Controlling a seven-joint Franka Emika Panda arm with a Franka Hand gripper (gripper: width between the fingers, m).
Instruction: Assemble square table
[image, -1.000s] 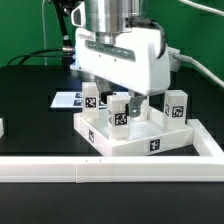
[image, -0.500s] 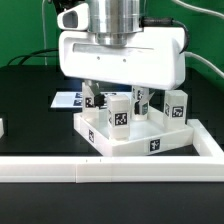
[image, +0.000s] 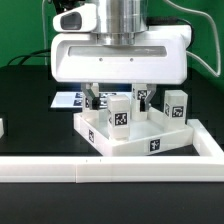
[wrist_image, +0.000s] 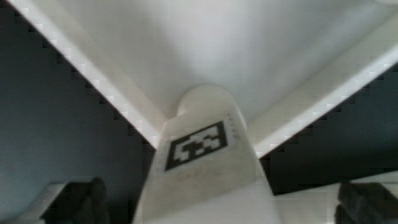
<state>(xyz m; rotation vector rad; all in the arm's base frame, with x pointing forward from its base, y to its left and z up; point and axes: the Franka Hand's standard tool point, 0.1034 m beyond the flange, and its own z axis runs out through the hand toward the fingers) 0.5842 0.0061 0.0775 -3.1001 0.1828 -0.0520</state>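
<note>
Gripper (image: 118, 97) jaws spread wide, holding nothing, straddling an upright leg (image: 119, 112) standing in the square table (image: 150, 140). The table sits on the black bench against the white border rail (image: 110, 168).

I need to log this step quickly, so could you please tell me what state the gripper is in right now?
Gripper: open, jaws wide on either side of an upright leg on the table top, holding nothing.
</note>
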